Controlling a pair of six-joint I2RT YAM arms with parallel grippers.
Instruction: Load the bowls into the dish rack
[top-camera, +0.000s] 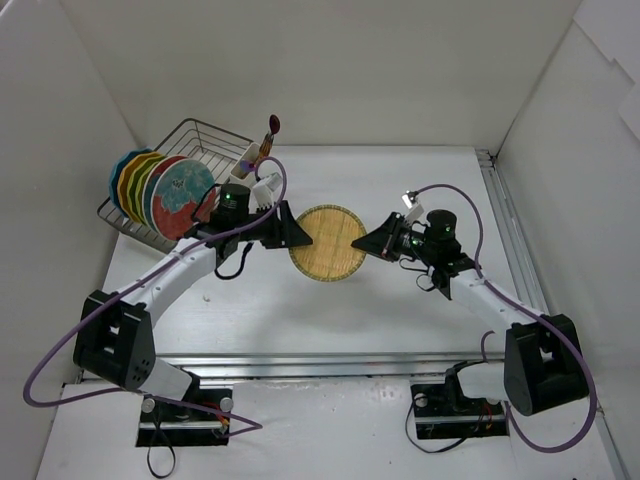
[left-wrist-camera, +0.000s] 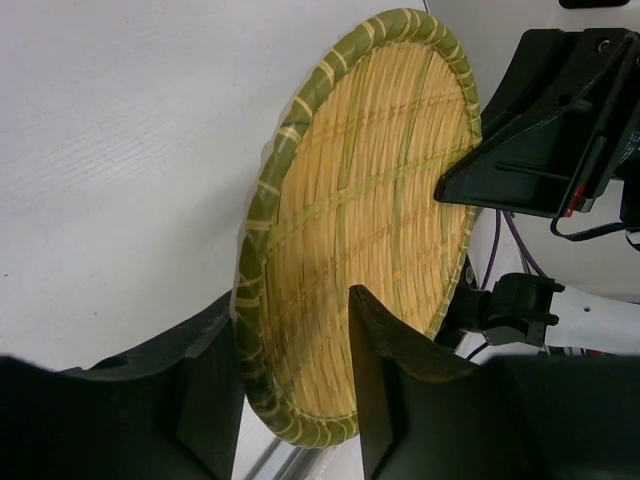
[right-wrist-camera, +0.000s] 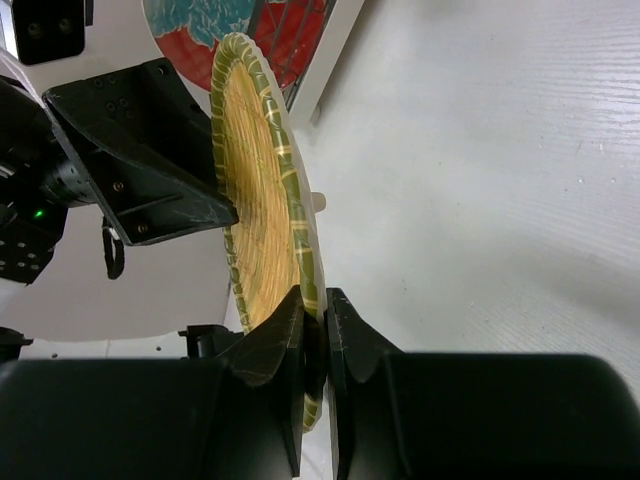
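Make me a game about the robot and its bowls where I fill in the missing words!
1. The woven bowl has a tan middle and a ___ rim.
2. The right gripper has its jaws shut on that rim, and the left gripper has one jaw on each ___ of it.
3. The other bowls stand on edge in the dish rack at the table's far ___ corner.

Missing words: green, side, left.
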